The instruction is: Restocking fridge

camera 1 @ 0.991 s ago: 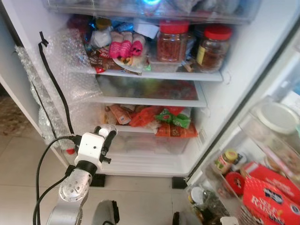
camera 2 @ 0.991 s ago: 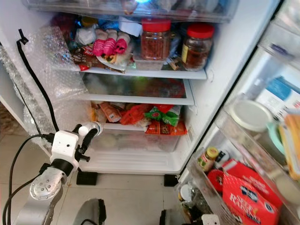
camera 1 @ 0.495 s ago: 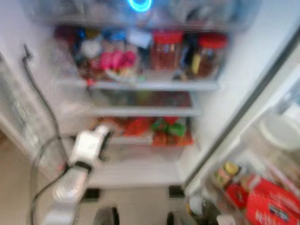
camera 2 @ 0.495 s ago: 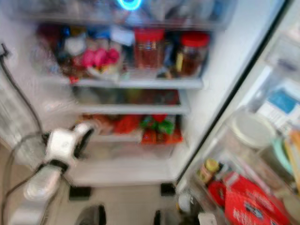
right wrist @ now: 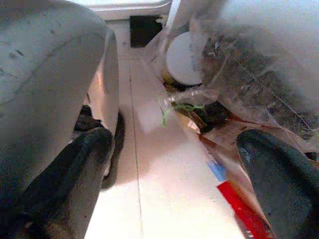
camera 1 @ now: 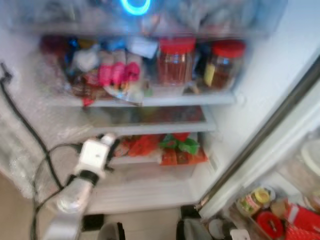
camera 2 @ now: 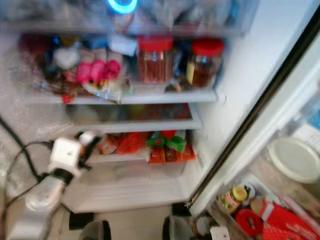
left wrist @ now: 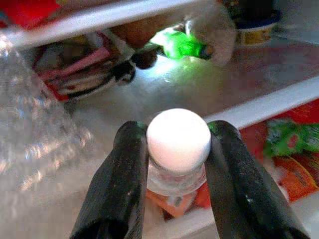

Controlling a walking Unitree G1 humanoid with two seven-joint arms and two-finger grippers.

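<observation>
Bottle (left wrist: 178, 144), white cap, clamped between left gripper (left wrist: 177, 184) fingers before fridge shelf (left wrist: 259, 105); right gripper (right wrist: 169, 189) wide, empty.

We read no text: labels on the red-lidded glass jars (camera 1: 176, 62) and door-shelf packages are too blurred.

A home kitchen, by the look of it: an open fridge (camera 1: 260, 65) stands on a pale tiled floor (right wrist: 149, 189). Its shelves are crowded with red-lidded jars (camera 1: 176, 60), pink packets (camera 1: 117, 74) and snack bags (camera 1: 177, 147), and door bins hold a small jar (camera 2: 232, 197).
</observation>
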